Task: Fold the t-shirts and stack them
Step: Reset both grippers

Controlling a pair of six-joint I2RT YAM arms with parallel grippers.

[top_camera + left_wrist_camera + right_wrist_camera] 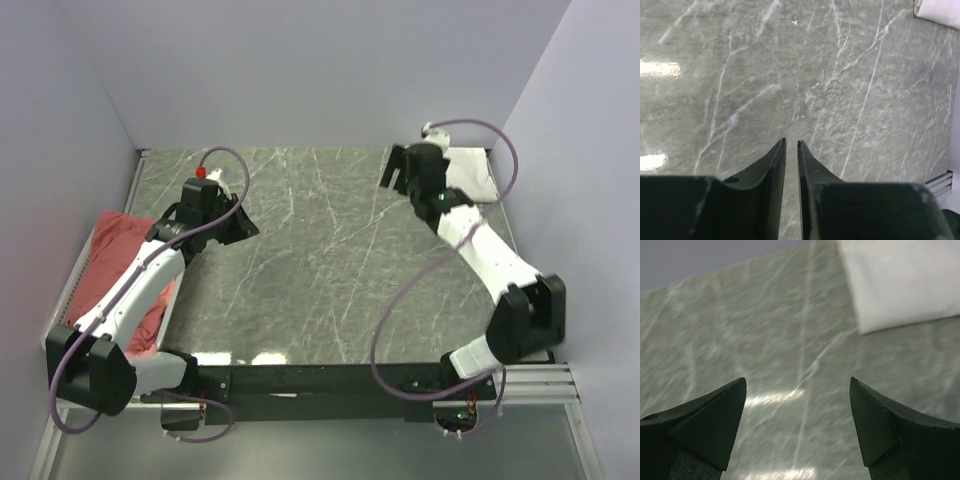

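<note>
A folded white t-shirt (470, 172) lies at the back right corner of the table; the print does not show. It appears at the top right of the left wrist view (940, 10) and of the right wrist view (900, 280). Salmon-red t-shirts (120, 250) are heaped at the left edge, partly under my left arm. My left gripper (240, 225) (791, 142) hovers over bare marble, jaws a narrow slit apart with nothing between them. Just left of the white shirt, my right gripper (392, 170) (797, 382) stands wide open and empty.
The green marble table (320, 270) is walled at the back and on both sides. A white wire basket (72, 290) holds the red shirts at the left edge. Black arm mounts and a rail run along the near edge.
</note>
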